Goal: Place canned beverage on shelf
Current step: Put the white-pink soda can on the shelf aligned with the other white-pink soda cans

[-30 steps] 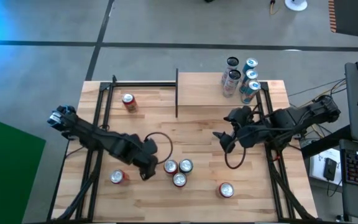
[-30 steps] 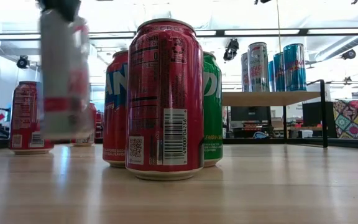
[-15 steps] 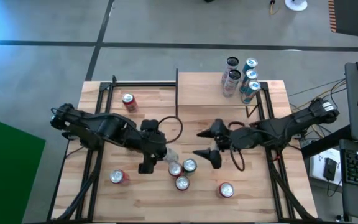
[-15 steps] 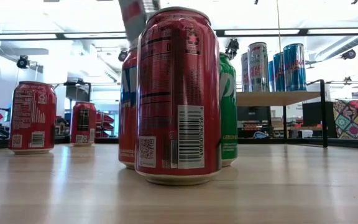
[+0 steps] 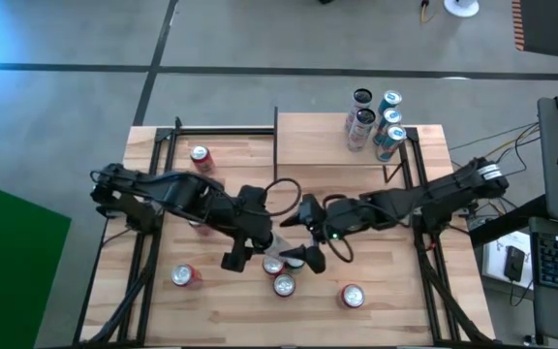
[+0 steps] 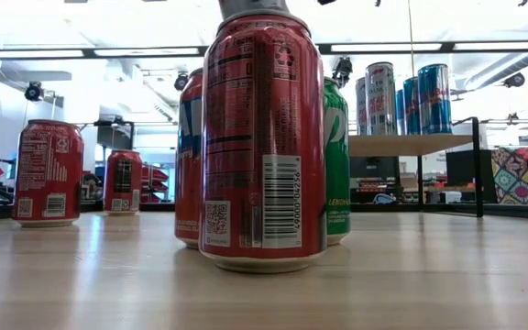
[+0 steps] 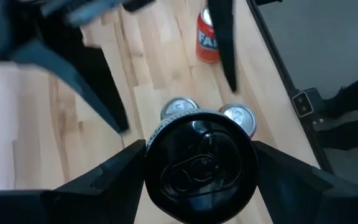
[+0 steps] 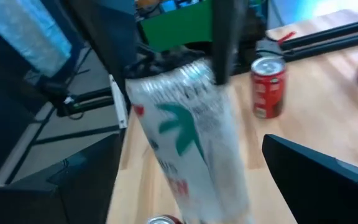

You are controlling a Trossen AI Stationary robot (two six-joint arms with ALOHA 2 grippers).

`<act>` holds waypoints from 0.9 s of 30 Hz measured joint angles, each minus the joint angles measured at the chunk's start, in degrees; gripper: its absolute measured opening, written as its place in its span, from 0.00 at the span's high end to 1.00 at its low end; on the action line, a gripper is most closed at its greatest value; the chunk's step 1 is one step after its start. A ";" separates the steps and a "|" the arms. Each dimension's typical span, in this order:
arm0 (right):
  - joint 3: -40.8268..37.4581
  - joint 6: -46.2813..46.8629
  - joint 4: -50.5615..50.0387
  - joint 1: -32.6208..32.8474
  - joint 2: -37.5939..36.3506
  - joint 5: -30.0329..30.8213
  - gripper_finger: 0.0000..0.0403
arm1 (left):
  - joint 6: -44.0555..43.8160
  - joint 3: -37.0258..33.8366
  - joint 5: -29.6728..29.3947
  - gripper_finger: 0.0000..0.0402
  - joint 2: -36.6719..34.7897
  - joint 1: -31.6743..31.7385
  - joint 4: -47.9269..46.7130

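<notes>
Left tool (image 5: 263, 239) over mid-bench, clamped on silver can (image 5: 267, 240); can lifted, carried rightward from lower-left spot a second ago. Three cans (image 5: 281, 272) stand just below it, shifted slightly since then. Right tool (image 5: 310, 233) swung in from right side, now just beside held can, fingers spread wide, gripping nothing. Shelf (image 5: 318, 145) at far bench (image 5: 211, 315) edge; five cans (image 5: 376, 121) on its right end, unchanged.
</notes>
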 joint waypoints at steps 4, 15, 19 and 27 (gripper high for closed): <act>2.40 -0.52 0.01 -1.04 2.67 -3.35 0.06 | 0.95 2.72 1.22 0.37 1.50 0.14 -0.38; 5.69 -0.58 -0.10 -1.91 5.92 -8.33 0.12 | 2.01 5.28 3.51 0.37 2.57 0.11 -1.67; 5.69 -0.27 0.03 -2.31 5.83 -8.82 0.24 | 2.03 5.17 3.55 0.37 2.57 0.13 -2.00; 5.53 0.01 -0.07 -2.45 5.99 -9.09 0.37 | 0.96 5.18 3.06 0.36 2.66 1.15 -2.01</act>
